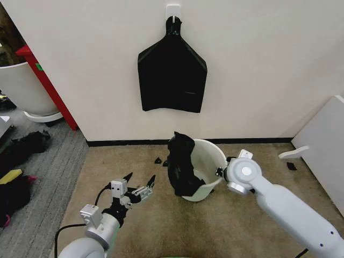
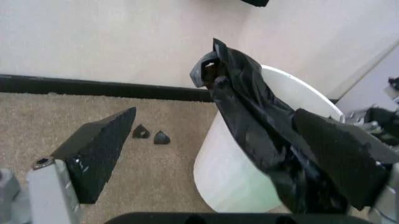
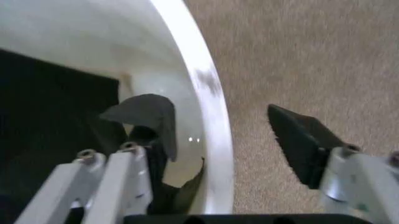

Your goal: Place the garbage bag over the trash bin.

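Note:
The cream-white trash bin [image 1: 210,161] stands on the tan carpet near the wall. The black garbage bag [image 1: 181,164] hangs crumpled over its left rim, part inside and part down the outer wall. My right gripper [image 3: 212,106] is open at the bin's right rim [image 3: 209,93], one finger [image 3: 146,114] inside and the other [image 3: 302,140] outside. My left gripper [image 1: 138,184] is open, high over the carpet a short way left of the bin. In the left wrist view, the garbage bag [image 2: 249,116] and the trash bin [image 2: 234,177] lie ahead between its fingers [image 2: 100,151].
A flat bunch of black bags [image 1: 172,80] hangs from a wall hook above the bin. Small black scraps [image 1: 159,160] lie on the carpet left of the bin. A big white planter [image 1: 24,88] and red post [image 1: 48,86] stand far left, a white board [image 1: 322,145] at right.

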Motion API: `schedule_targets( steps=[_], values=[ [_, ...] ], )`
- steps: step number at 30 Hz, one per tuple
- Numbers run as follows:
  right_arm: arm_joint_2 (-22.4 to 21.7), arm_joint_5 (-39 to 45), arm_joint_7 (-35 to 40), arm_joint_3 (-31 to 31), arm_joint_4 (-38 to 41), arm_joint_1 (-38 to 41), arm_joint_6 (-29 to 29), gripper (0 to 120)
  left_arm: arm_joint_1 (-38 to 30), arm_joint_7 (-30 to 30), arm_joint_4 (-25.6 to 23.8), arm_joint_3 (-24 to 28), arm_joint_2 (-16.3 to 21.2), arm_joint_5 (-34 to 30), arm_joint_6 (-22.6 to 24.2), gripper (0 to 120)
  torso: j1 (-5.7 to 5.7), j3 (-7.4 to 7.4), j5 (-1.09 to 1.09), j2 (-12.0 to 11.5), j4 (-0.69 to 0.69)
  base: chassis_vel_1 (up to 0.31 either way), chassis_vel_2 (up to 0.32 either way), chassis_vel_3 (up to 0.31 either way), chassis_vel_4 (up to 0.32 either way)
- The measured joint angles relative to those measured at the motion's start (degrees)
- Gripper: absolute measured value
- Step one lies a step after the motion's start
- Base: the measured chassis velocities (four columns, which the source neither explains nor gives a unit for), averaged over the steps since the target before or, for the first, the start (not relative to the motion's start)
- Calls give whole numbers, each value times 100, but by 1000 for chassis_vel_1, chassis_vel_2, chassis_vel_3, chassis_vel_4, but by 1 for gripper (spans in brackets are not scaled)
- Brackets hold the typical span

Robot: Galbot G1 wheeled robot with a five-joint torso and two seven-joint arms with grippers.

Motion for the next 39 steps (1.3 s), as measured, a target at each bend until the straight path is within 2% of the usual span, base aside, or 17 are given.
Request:
schedule_targets(
  steps=[6, 11, 15, 18, 19, 23, 27, 30, 34, 36, 39],
  values=[
    [-351, -24, -28, 170, 360, -44, -58, 81, 17, 4, -18, -15, -17, 2, -1, 100, 0, 0, 1, 0, 0, 0, 0, 0, 0],
    [-937, -965, -501, 262, 1087, -286, -338, 98, -1, 3, 16, -11, -35, 2, -3, 100, 0, -1, 0, 0, -1, 0, 0, 0, 0],
    [-1063, -1242, -756, 347, 1306, -342, -495, 100, -28, -3, 57, 3, -24, -2, -3, 100, 0, -1, -2, 0, -2, 0, 0, 0, 0],
    [-1158, -1542, -1448, 518, 1607, -348, -830, 100, -97, -17, 154, 33, 55, -27, -1, 100, 0, -1, -2, 0, -1, 0, 0, 0, 0],
    [-1158, -1542, -1448, 518, 1607, -348, -830, 100, -97, -17, 154, 33, 55, -27, -1, 100, 0, -1, -2, 0, -1, 0, 0, 0, 0],
    [-1052, -2179, -2528, 223, 1729, -218, -1151, 100, -119, -39, 222, 11, 95, -66, 5, 100, 0, -1, -1, 0, -1, 0, 0, 0, 0],
    [-745, -2370, -2777, -104, 1695, -110, -1335, 100, -113, -54, 222, -12, 113, -95, 9, 100, 0, -1, -2, 0, 0, 0, 0, 0, 0],
    [-438, -2808, -3190, -440, 1533, -53, -1471, 100, -124, -84, 222, -35, 117, -146, 15, 100, 0, -1, -1, 0, 0, 0, 0, 0, 0],
    [-350, -3200, -3683, -614, 1465, -25, -1510, 100, -122, -89, 227, -70, 112, -194, 27, 100, 0, -1, -3, 0, 0, 0, 0, 0, 0],
    [-279, -3658, -4078, -816, 1392, 25, -1510, 100, -109, -88, 239, -93, 94, -199, 32, 100, 0, -1, -2, 0, -1, 0, 0, 0, 0],
    [-170, -3876, -4193, -1040, 1328, 104, -1490, 98, -97, -84, 241, -99, 78, -199, 35, 100, 0, -1, -3, 0, -1, 0, 0, 0, 0]
  ],
)
